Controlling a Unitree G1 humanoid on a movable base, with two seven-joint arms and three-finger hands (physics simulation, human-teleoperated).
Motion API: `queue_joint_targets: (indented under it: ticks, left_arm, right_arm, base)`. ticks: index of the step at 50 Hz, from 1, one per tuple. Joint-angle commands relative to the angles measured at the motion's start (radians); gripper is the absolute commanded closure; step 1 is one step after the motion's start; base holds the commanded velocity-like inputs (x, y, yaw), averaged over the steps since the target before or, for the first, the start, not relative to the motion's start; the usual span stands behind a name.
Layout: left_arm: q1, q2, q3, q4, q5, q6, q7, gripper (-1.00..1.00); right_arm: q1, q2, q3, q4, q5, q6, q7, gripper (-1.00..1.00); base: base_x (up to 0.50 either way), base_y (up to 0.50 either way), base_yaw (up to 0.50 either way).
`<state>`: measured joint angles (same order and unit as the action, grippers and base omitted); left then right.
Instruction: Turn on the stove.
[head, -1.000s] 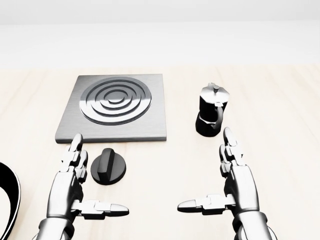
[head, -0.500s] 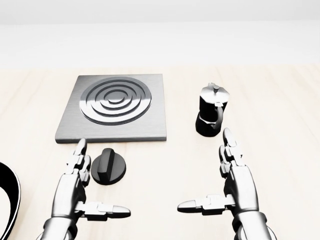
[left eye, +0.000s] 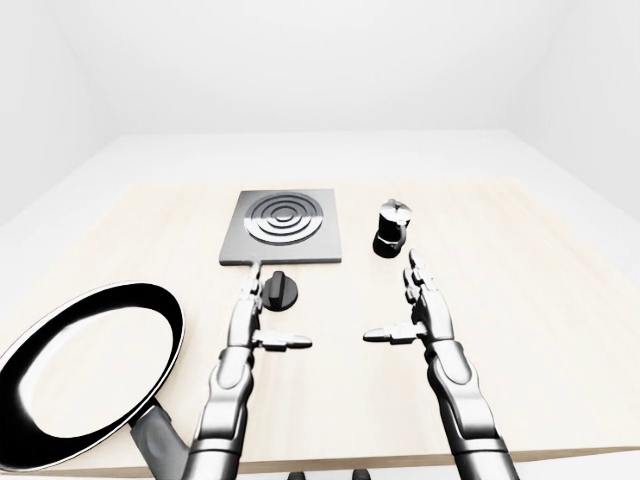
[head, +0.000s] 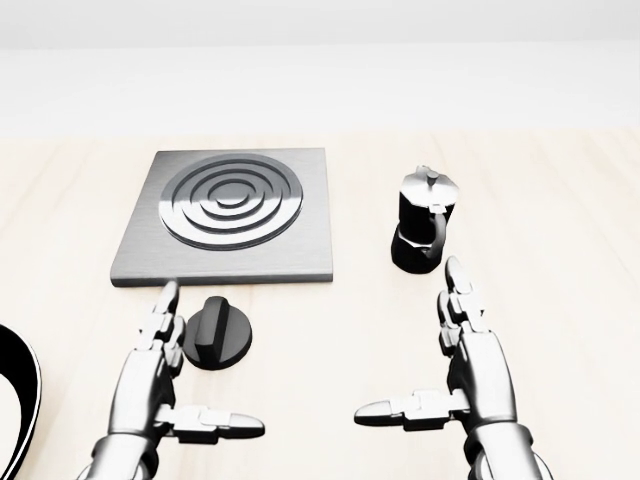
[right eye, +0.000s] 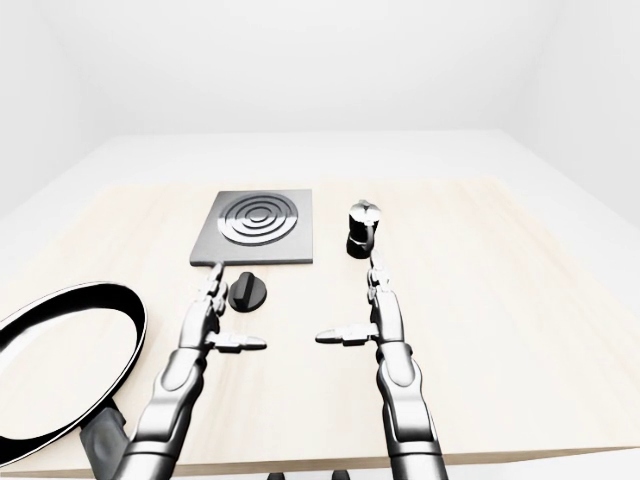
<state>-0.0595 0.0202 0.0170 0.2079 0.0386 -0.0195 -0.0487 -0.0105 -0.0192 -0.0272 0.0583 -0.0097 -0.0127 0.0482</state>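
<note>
— Two hands are up, both with fingers spread and gripping nothing. Where's the knob?

— On the tabletop, just below the stove in the head view, apart from its lower edge. My left hand is right beside it on its left; whether the fingertips touch its rim I can't tell. The thumb sticks out sideways below it.

— So the left hand does the turning?

— I judge so. My right hand sits well off to the right, below the moka pot, and has no part in this.

— How do you plan to get a good grip?

— I'd slide the left hand rightward until the raised bar across the knob lies between the thumb and the fingers, then close on the bar, not on the round rim. The bar gives purchase for a twist; the rim would likely slip.

— Risks?

— The knob looks loose on the tabletop, so a sideways shove may push it instead of turning it. I'd come down from above and press lightly while twisting. The pan at lower left is clear of the arm.
</note>
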Motion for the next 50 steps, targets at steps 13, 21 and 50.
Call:
queue_joint_targets:
  ticks: [13, 21, 50]
  left_arm:
    - [-0.006, -0.004, -0.008, 0.050, 0.001, -0.006, -0.004, -1.00]
    - [-0.001, -0.010, -0.021, 0.064, 0.013, -0.019, -0.010, -1.00]
    - [0.033, -0.038, -0.080, 0.033, 0.049, 0.001, -0.022, -1.00]
  right_arm:
    - [0.001, 0.000, 0.001, 0.004, -0.002, -0.004, 0.003, -1.00]
    - [0.001, -0.001, 0.000, 0.009, -0.002, -0.009, 0.004, -1.00]
    - [0.000, 0.000, 0.000, -0.006, -0.001, 0.010, 0.001, -1.00]
  base:
    - [0.00, 0.00, 0.00]
    - [0.00, 0.00, 0.00]
    - [0.00, 0.00, 0.00]
